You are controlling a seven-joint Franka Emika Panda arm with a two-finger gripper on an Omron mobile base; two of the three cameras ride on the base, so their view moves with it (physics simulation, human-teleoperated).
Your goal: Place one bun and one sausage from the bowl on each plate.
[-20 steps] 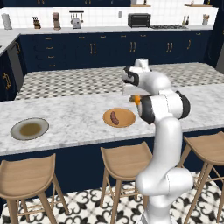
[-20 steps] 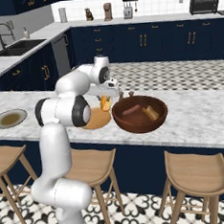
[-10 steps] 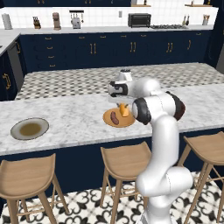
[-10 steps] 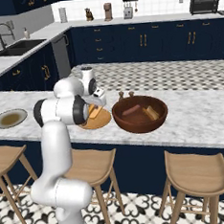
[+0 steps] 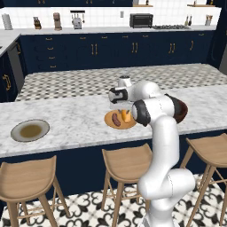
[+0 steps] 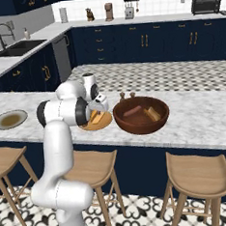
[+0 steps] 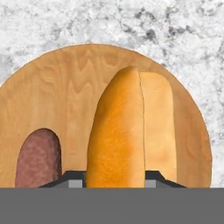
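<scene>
orange plate: bun, sausage | bowl: seemingly bun, sausage

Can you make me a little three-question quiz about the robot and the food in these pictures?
1. True or false: a sausage lies on the orange plate.
2. What does the gripper hold? A) bun B) spoon C) cup
3. Which dish has nothing from the bowl on it?

Key: 1 true. 2 A, the bun. 3 the grey plate.
</scene>
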